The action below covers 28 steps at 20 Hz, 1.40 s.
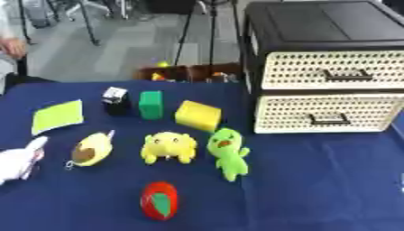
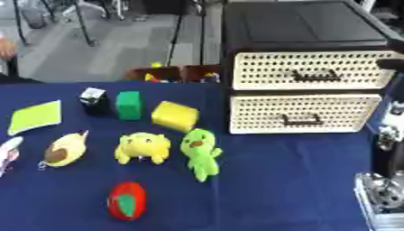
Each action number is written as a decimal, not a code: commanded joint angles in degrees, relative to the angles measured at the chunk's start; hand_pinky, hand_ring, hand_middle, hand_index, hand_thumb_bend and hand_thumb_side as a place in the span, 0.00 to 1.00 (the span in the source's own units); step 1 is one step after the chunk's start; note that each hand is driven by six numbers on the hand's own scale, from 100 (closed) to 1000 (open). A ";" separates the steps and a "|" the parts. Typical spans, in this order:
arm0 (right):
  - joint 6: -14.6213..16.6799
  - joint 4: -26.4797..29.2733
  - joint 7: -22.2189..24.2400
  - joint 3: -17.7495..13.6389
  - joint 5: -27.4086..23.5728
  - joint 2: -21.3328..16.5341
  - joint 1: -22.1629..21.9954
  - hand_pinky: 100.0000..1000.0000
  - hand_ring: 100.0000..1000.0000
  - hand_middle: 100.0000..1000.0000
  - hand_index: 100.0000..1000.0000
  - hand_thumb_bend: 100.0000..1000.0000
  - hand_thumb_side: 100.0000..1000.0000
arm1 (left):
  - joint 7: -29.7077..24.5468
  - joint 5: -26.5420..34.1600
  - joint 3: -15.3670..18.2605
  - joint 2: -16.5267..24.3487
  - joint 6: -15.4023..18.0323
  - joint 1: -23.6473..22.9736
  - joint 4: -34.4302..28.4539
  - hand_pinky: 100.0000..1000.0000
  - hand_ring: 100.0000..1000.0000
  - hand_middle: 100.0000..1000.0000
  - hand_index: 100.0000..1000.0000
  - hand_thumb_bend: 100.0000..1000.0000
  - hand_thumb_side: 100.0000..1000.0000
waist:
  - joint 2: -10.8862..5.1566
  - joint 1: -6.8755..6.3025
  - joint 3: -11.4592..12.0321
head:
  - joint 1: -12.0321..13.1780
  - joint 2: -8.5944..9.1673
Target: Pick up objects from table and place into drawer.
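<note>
At right edge: right arm [image 2: 387, 180] (hand cropped) | drawers [image 1: 328, 97] closed

Table [image 1: 331, 180] covered w/ matt navy cloth, smooth. Drawers [image 1: 328, 70]: black plastic frame, slight sheen on top; cream fronts w/ perforated, woven-look texture, dark handles. Frog [image 1: 228, 153], yellow toy [image 1: 168, 146] and avocado [image 1: 91, 150] look soft, plush fabric. Yellow block [image 1: 198, 115] and green block [image 1: 151, 104] matt, sponge-like. Yellow sheet [image 1: 57, 116] flat, matt, paper-like. Right arm [image 2: 387, 189] silver metal, shiny, at lower right. Toy at left edge white, plush.
</note>
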<state>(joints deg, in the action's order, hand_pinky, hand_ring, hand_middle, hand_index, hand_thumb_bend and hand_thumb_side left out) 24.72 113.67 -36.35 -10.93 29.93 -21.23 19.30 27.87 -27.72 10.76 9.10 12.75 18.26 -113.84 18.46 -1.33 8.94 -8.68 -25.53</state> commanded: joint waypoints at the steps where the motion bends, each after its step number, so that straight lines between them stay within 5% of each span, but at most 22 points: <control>1: 0.22 0.92 0.16 -0.56 1.13 -3.77 0.02 0.54 0.68 0.76 0.84 0.00 0.90 | 0.02 0.23 0.09 0.80 0.13 0.59 -0.75 0.42 0.64 0.64 0.77 0.14 0.84 | -0.91 0.13 -0.10 | -1.21 0.58; 3: -0.98 0.92 1.80 -1.18 3.22 -7.29 -1.05 0.50 0.65 0.74 0.84 0.00 0.88 | 0.01 0.17 0.10 1.03 0.09 0.60 -0.75 0.42 0.64 0.64 0.77 0.14 0.84 | -1.04 0.26 -0.27 | -1.67 0.52; 8: -12.14 0.92 12.71 -0.32 13.79 -21.61 -3.36 0.32 0.54 0.64 0.85 0.00 0.90 | -0.26 0.21 -0.19 1.31 -0.01 0.59 -0.75 0.42 0.64 0.64 0.77 0.13 0.83 | -1.54 0.32 -0.29 | -2.40 0.23; 12: -15.67 0.92 20.77 2.24 16.71 -30.17 -5.48 0.10 0.44 0.52 0.85 0.00 0.87 | -0.65 0.31 -0.50 1.49 -0.05 0.46 -0.75 0.42 0.64 0.64 0.77 0.12 0.83 | -1.92 0.46 -0.03 | -2.74 -0.01; 14: -16.39 0.92 23.95 3.40 16.39 -33.70 -6.73 0.06 0.41 0.47 0.85 0.00 0.84 | -0.80 0.38 -0.61 1.60 -0.07 0.44 -0.75 0.42 0.64 0.64 0.77 0.12 0.83 | -2.05 0.51 0.05 | -2.83 -0.02; 19: -16.68 0.92 32.04 5.08 11.73 -39.86 -9.19 0.00 0.25 0.15 0.83 0.00 0.51 | -1.10 0.57 -0.83 1.75 -0.08 0.36 -0.75 0.42 0.64 0.64 0.77 0.12 0.83 | -2.16 0.58 0.29 | -2.95 0.02; 28: -18.16 0.92 47.39 8.14 3.63 -43.99 -12.68 0.00 0.21 0.04 0.85 0.00 0.27 | -1.53 1.03 -1.15 1.71 -0.14 0.35 -0.75 0.42 0.64 0.64 0.77 0.10 0.82 | -1.87 0.65 0.51 | -3.00 0.04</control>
<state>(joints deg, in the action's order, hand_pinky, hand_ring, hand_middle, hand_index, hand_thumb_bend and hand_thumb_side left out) 6.84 113.69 9.26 -2.44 35.23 -62.48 6.46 26.56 -26.87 9.68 9.34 12.63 18.23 -113.84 17.50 -0.89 9.43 -11.64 -25.57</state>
